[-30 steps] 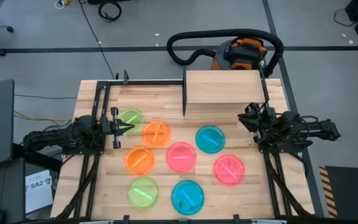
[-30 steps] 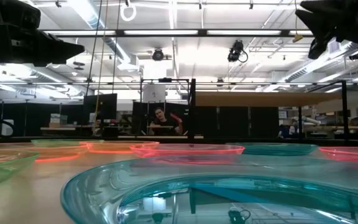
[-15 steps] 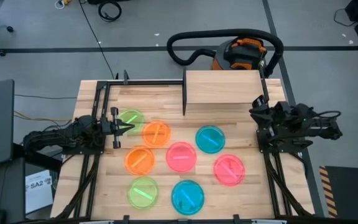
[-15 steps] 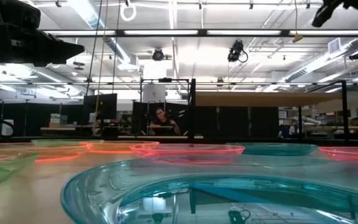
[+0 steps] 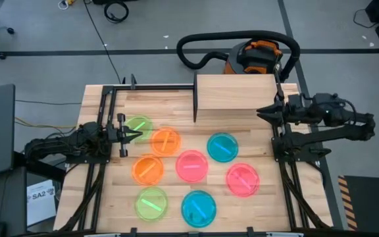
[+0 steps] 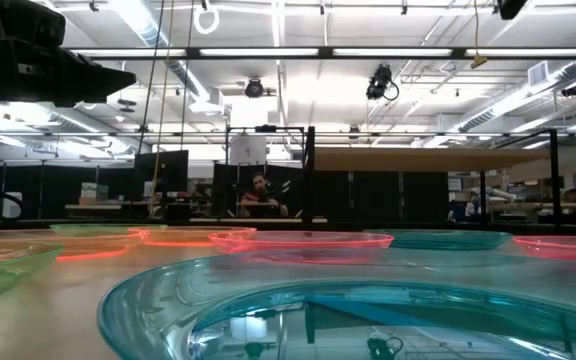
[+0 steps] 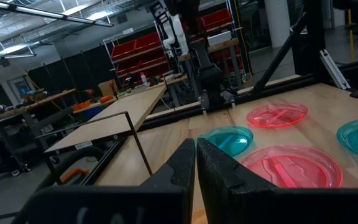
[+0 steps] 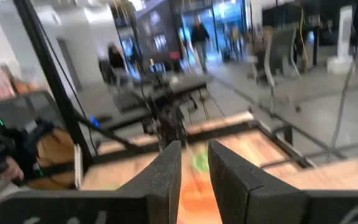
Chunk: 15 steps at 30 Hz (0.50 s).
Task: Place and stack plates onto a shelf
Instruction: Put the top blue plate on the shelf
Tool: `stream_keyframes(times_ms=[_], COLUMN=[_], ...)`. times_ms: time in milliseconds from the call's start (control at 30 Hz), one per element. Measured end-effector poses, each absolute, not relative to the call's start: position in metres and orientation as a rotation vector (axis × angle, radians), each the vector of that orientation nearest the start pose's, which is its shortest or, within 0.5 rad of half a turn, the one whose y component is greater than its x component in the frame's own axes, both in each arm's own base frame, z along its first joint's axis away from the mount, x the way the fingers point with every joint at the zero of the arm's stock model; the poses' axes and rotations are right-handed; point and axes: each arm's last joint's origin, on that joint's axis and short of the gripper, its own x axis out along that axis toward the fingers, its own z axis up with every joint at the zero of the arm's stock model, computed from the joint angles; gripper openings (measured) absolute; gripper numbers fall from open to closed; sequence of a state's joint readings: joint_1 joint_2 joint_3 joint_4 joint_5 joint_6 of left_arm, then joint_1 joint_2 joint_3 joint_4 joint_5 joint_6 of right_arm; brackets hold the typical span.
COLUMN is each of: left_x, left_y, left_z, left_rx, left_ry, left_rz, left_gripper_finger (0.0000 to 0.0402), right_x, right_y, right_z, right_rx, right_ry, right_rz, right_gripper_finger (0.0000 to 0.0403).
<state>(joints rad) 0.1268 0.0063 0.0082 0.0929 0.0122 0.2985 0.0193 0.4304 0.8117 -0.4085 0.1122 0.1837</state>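
Observation:
Eight translucent plates lie flat on the wooden tabletop in the high view: green (image 5: 139, 125), orange (image 5: 165, 141), orange (image 5: 148, 169), pink (image 5: 191, 165), teal (image 5: 223, 147), pink (image 5: 243, 179), green (image 5: 151, 203) and teal (image 5: 198, 207). The light-wood shelf (image 5: 235, 92) stands on black posts at the far edge with nothing on it. My left gripper (image 5: 135, 135) (image 7: 195, 163) is shut, well above the table, beside the far green plate. My right gripper (image 5: 262, 112) (image 8: 194, 171) hovers high near the shelf's right end, its fingers a narrow gap apart.
An orange and black vacuum with a hose (image 5: 255, 56) sits on the floor behind the table. Black frame rails (image 5: 104, 105) run along the table's left and right sides. A person (image 6: 258, 195) sits far off in the room beyond the table.
My right arm has risen and swung toward the table's far edge, so its gripper is now higher, still near the shelf's right end. It has left the low view at the top. The plates have stayed put.

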Motion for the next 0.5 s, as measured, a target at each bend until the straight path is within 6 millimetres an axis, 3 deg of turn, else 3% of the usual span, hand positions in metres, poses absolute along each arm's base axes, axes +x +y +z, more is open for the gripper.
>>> stream_keyframes(times_ms=[233,500], left_x=[0.096,0.096], left_y=[0.012,0.012], left_z=[0.175,0.175], left_rx=[0.305,0.305], left_ry=[-0.077,-0.077], left_rz=[0.128,0.128], left_gripper_finger=[0.0025,0.0025], right_x=[0.104,0.123], right_y=[-0.002,-0.005], right_z=[0.375,0.362], right_rx=[0.221,0.297], right_ry=[0.222,0.521], right_rz=[-0.157,-0.335], right_gripper_finger=[0.0087,0.0087])
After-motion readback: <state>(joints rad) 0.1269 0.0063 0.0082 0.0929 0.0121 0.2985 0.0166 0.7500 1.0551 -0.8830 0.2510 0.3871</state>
